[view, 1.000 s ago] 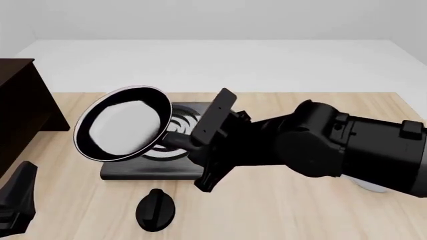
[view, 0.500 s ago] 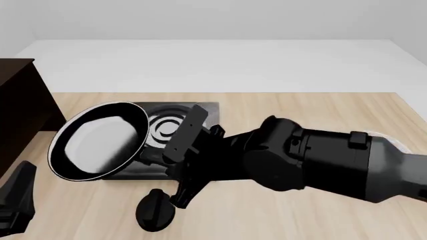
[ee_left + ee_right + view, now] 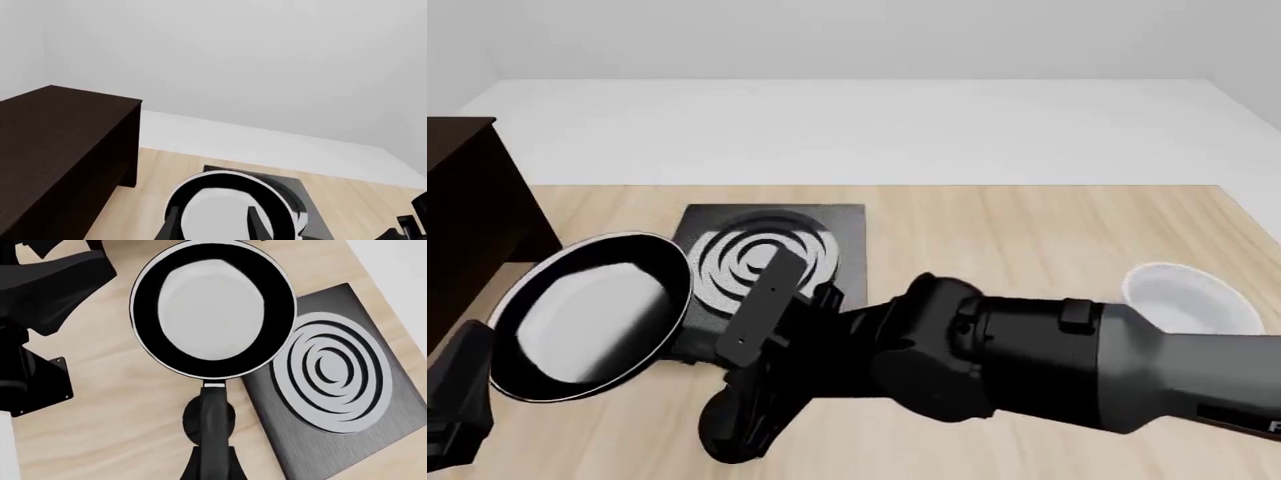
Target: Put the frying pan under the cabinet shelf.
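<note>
Front view: frying pan held off the slab's left edge

At far left stands the cabinet shelf (image 3: 474, 215). Lower left, the left gripper (image 3: 457, 405) shows only partly; I cannot tell its state. Beside it the frying pan (image 3: 590, 315) tilts, its handle clamped by the right gripper (image 3: 737, 352). Behind lies the ringed slab (image 3: 777, 255), and a white bowl (image 3: 1185, 298) at right.

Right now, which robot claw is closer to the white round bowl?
The right gripper is nearer, though not close: it holds the black frying pan by its handle mid-table, and the white round bowl sits far right. The left gripper is at the far left edge.
</note>
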Motion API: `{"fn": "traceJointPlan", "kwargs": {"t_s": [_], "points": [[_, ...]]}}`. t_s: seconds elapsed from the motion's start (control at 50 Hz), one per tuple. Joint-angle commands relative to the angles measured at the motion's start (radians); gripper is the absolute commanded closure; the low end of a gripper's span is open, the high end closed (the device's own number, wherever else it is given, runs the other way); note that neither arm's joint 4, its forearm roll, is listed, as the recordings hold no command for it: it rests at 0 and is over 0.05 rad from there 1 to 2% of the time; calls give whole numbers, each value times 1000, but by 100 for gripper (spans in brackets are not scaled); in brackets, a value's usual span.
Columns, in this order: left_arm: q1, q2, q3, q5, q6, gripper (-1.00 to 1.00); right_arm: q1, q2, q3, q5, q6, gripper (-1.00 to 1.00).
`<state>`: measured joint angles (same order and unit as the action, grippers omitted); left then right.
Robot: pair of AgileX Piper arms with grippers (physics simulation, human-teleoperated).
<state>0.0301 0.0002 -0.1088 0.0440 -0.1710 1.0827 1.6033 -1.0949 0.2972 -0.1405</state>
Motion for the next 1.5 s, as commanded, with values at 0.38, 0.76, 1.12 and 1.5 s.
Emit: {"fn": "traceJointPlan", "kwargs": {"t_s": [0.38, 0.76, 1.12, 1.5], "points": [[16, 0, 9, -13, -11, -100, -22, 70, -33, -129, 107, 100], [19, 0, -9, 1, -18, -100, 7, 152, -36, -203, 140, 100], [18, 0, -11, 1, -21, -100, 36, 193, -34, -258, 170, 100], [22, 0, -14, -4, -30, -100, 58, 257, -61, -286, 172, 100]]}}
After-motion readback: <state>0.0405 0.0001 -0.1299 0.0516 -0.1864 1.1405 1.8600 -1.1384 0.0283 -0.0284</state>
